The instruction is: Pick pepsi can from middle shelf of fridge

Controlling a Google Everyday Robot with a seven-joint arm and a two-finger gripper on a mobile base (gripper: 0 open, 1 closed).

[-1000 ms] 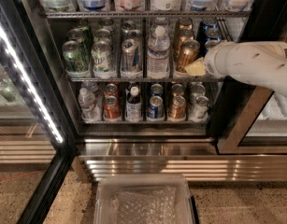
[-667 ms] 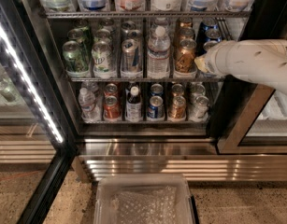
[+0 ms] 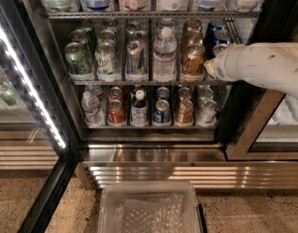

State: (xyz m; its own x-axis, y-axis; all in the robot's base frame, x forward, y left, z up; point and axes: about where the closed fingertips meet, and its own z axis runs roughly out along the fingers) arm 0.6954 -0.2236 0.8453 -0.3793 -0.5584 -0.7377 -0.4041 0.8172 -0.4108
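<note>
Just right of the gold can [image 3: 192,58], at the right end of the middle shelf [image 3: 114,82], the gripper [image 3: 211,68] sits at the tip of the white arm [image 3: 265,64], which reaches into the fridge [image 3: 153,155] from the right. A second ago that tip overlapped the gold can's lower right side. Since then it has slid slightly right, so the gold can now shows almost whole and the tip lines up with the blue cans [image 3: 220,35] standing in a row right of the gold can. The pepsi can [image 3: 219,47] I take to be the front one of that row: only its silver top peeks above the gripper, just beside the gold can. The gripper has just closed, though whether it touches the can cannot be told. My reading is that the aim has been corrected off the wrong can onto the right one, and the grasp is probably just made.
</note>
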